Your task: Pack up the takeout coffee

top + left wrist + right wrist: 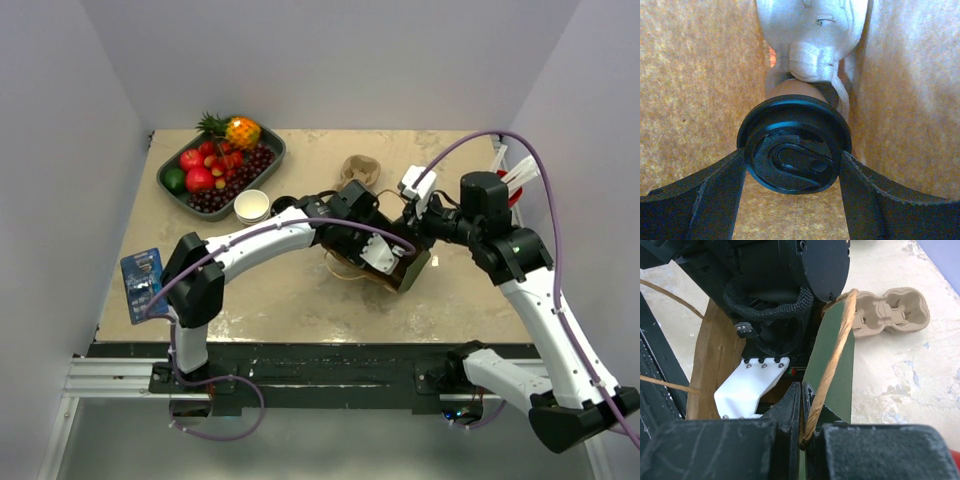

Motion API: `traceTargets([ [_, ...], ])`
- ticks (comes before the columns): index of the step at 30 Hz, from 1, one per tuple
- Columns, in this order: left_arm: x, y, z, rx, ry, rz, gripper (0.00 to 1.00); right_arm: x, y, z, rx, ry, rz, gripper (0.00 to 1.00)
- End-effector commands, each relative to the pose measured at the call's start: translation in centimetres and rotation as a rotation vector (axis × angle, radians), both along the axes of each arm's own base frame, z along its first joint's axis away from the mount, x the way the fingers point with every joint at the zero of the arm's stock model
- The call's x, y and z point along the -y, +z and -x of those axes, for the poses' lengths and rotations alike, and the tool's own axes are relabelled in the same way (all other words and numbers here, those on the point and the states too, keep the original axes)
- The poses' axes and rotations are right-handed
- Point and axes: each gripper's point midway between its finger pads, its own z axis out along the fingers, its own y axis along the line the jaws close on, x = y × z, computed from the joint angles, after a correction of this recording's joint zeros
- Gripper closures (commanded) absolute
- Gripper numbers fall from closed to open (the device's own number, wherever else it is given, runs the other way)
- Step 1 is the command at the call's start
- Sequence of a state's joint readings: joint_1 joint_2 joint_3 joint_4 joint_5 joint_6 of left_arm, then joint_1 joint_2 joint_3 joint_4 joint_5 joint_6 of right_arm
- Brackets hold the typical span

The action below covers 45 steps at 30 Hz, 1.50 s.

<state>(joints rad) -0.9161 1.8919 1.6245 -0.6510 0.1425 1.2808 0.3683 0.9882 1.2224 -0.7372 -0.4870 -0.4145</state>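
Although the overhead view buries it inside the paper bag (412, 272), the left wrist camera shows the coffee cup (790, 135) clamped at its black lid by the left gripper (792, 157), while the right gripper (802, 427) pinches the bag's rim.

A beige, mottled table (290, 300) sits enclosed by plain pale lavender walls (330, 60) at the back and both sides. Soft, even light covers it, and a metal rail (100, 378) runs along its near edge.
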Motion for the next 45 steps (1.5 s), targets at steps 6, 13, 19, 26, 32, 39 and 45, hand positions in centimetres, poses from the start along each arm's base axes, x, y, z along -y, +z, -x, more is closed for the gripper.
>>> traceTargets([
  [6, 1.9, -0.4, -1.4, 0.001, -0.122, 0.020, 1.00, 1.1, -0.3, -2.2, -0.034, -0.119, 0.015, 0.88],
  [13, 3.8, 0.1, -3.0, 0.004, -0.174, 0.025, 1.00, 1.9, 0.6, -3.9, -0.093, -0.145, -0.015, 0.66],
  [19, 4.6, 0.8, -3.5, 0.015, -0.175, 0.042, 0.40, 4.1, 1.0, -5.3, -0.128, -0.197, -0.054, 0.66],
  [26, 5.6, 3.1, -4.1, 0.031, -0.137, 0.126, 0.23, 4.8, 0.7, -6.2, -0.151, -0.226, -0.055, 0.66],
  [32, 6.2, 5.3, -3.9, 0.018, -0.101, 0.210, 0.01, 5.2, -0.1, -6.7, -0.165, -0.244, -0.040, 0.65],
  [39, 6.2, 8.0, -4.1, 0.033, -0.058, 0.278, 0.01, 5.6, -0.7, -7.3, -0.171, -0.265, -0.023, 0.65],
  [45, 6.0, 9.7, -3.4, -0.003, -0.047, 0.326, 0.01, 5.5, -1.3, -7.7, -0.194, -0.274, -0.028, 0.65],
])
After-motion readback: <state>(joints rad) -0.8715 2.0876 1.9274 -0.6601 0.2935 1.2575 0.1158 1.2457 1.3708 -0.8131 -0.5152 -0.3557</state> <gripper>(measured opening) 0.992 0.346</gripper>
